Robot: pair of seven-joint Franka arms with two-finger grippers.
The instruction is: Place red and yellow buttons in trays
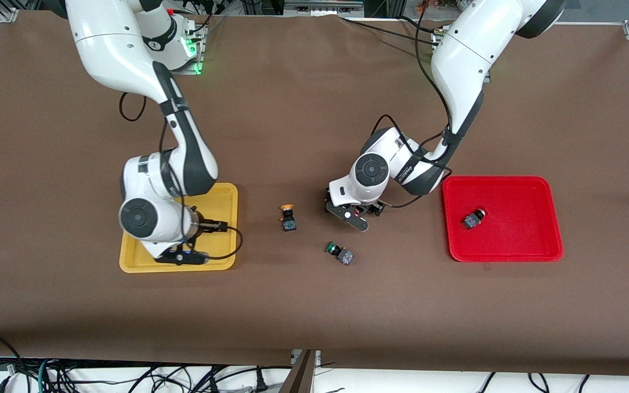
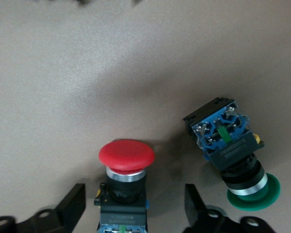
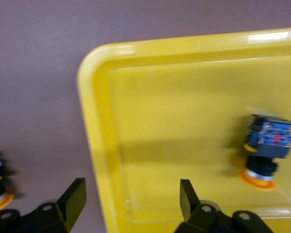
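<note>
With jaws spread, the left gripper (image 2: 133,206) straddles a red button (image 2: 126,167) on the desk (image 1: 314,109) to grasp it, while the right gripper (image 3: 131,201), jaws released, hovers over the yellow tray (image 3: 99,145) holding one yellow button (image 3: 264,150).

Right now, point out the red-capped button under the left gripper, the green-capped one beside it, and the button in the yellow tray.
red-capped button (image 2: 126,155), left wrist view, on its cap.
green-capped button (image 2: 254,191), left wrist view, on its cap rim.
yellow-capped button (image 3: 270,137), right wrist view, on its body, in the yellow tray (image 3: 184,107).

Glossy plastic trays (image 1: 549,218) — matt tablecloth (image 1: 303,98).
</note>
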